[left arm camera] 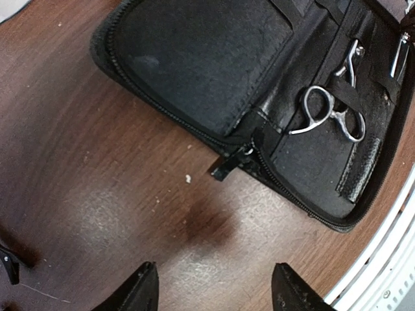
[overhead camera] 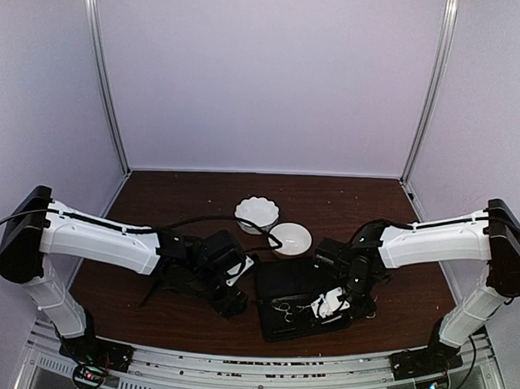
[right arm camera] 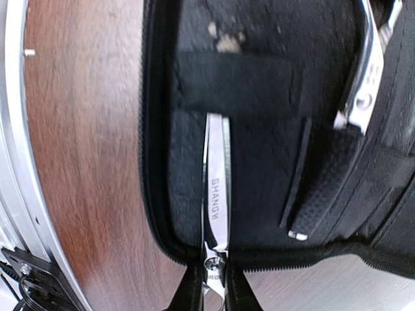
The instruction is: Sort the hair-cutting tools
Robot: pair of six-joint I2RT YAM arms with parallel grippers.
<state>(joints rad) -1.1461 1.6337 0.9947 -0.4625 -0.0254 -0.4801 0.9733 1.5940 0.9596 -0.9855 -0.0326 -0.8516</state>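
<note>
"Two scissors, and both are lying inside the open black zip case (overhead camera: 278, 285). Starting at the left, the left gripper (left arm camera: 217, 291) is hovering over the bare wooden table (left arm camera: 97, 194) beside the case, with its fingers spread and holding nothing."

"And the right gripper (right arm camera: 214, 295)?"

"Its fingers are pinching the branded scissors (right arm camera: 217, 194) at the pivot screw, right at the case's zip edge. The blade tip is sitting under an elastic strap (right arm camera: 240, 84)."

"So how should it be moving?"

"I'd judge the step in hand is passing that blade through the strap, though in or out I cannot tell. Either way it should be travelling straight along the blade's line, low and slow. A sideways pull would be dragging the strap and the case along."

"What is each camera adding?"

"The left wrist view is showing the ring-handled scissors (left arm camera: 331, 113) tucked under their own band, while the right wrist is catching only a shiny stretch of a second pair. The pinch itself is showing only in the right wrist view. The overhead is showing white bowls (overhead camera: 290, 240) beyond the case, of which the left wrist camera is catching only an edge. Black clips — I'm not making any out for certain."
</note>
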